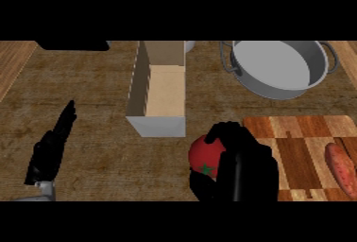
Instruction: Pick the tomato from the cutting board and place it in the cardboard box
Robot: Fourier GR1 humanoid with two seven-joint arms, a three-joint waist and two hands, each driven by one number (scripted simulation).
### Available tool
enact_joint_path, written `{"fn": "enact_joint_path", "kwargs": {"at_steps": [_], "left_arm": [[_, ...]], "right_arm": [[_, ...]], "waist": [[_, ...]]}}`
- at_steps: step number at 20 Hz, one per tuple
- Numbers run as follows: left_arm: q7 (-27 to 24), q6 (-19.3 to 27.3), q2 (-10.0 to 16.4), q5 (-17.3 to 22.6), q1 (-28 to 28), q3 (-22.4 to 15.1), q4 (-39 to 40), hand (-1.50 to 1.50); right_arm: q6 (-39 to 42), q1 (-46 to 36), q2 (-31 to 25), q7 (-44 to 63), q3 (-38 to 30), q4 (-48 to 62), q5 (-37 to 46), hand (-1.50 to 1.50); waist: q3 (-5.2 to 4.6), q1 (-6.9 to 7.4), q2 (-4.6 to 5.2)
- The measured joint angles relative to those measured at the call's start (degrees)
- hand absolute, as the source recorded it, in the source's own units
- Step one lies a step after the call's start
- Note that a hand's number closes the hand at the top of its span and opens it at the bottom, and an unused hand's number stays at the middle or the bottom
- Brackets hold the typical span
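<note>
Right hand (241, 165) has its fingers curled round the tomato (204, 158). The tomato is off the cutting board (300, 151), just left of its edge and just short of the near end of the cardboard box (157, 126); I can't tell if it's lifted or touching the surface (90, 94). Risks as I judge them: the box is narrow, and its near wall stands between the tomato and the opening, so a low carry could clip that wall and shove the box. An off-centre release could hit a side wall and send the tomato rolling onto the surface. My fingers cover mostly the tomato's right side, so a slip mid-carry looks possible. Containers: the box is open on top, with nothing in it that I can see. The steel pot (279, 87) behind the board also shows nothing inside. A sweet potato (342, 168) lies at the board's right edge. Left hand (52, 146) rests open at the left, fingers straight, well apart from everything.
</note>
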Motion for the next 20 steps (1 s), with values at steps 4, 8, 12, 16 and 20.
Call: {"fn": "enact_joint_path", "kwargs": {"at_steps": [4,8,12,16,20], "left_arm": [[0.03,0.17,-0.63,-0.3,-1.32,-0.32,1.17,0.0],[-0.01,0.18,-1.06,-0.76,-0.92,-1.0,0.83,0.0],[0.57,-0.36,-0.61,-0.51,-2.4,-0.66,1.08,0.0],[0.95,-0.2,-0.95,-1.02,-2.64,-1.19,0.87,0.0],[0.08,-0.56,-0.93,-0.95,-2.0,-1.33,0.72,0.0]], "right_arm": [[-0.4,-10.55,-0.04,1.08,-2.5,4.92,-4.9,1.5],[-0.84,-18.91,-0.05,1.18,-7.59,11.48,-9.8,1.5],[-2.12,-26.27,-0.01,0.75,-12.3,20.28,-14.58,1.5],[-4.25,-32.54,0.04,-0.32,-16.6,30.26,-19.03,1.5],[-7.56,-36.56,0.11,-1.97,-19.26,40.86,-23.16,1.5]], "waist": [[-0.01,0.3,0.15],[0.0,0.75,0.22],[0.0,1.21,0.4],[0.0,1.84,0.59],[0.0,2.43,0.78]]}}
